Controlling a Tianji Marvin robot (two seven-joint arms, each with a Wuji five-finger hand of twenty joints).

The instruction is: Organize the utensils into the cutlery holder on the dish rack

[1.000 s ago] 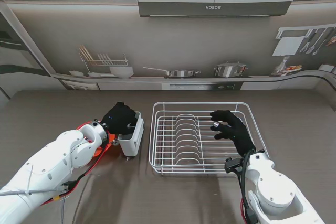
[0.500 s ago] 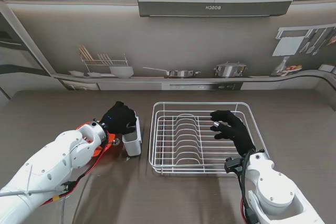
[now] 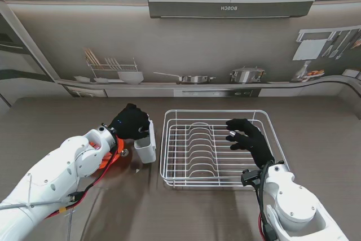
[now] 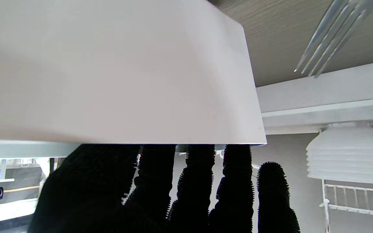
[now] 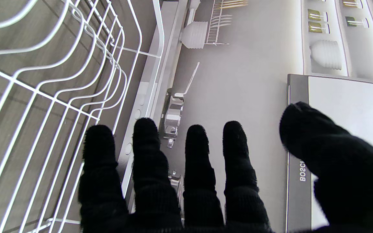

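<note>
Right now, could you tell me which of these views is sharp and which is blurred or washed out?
Stand view: evenly lit and sharp across the dish rack. Left wrist view: the white cutlery holder fills the frame, pale and featureless; a fork beyond is blurred. Right wrist view: rack wires crisp, strongly bent by the lens.

A brown, wood-grained worktop (image 3: 67, 122) stretches before me, running back to a pale wall panel printed with kitchen shelves. On it, slightly to my right of centre, sits a white wire dish rack (image 3: 220, 180), its curved plate dividers running down the middle and its base flat on the surface. Just beside the rack's left edge is a white cutlery holder (image 3: 146, 149), tilted, with my left hand (image 3: 131, 122) closed around it; whether its base touches the worktop cannot be told. In my left wrist view a fork (image 4: 330, 32) sticks up above the wood grain near the holder, only its tines showing.
</note>
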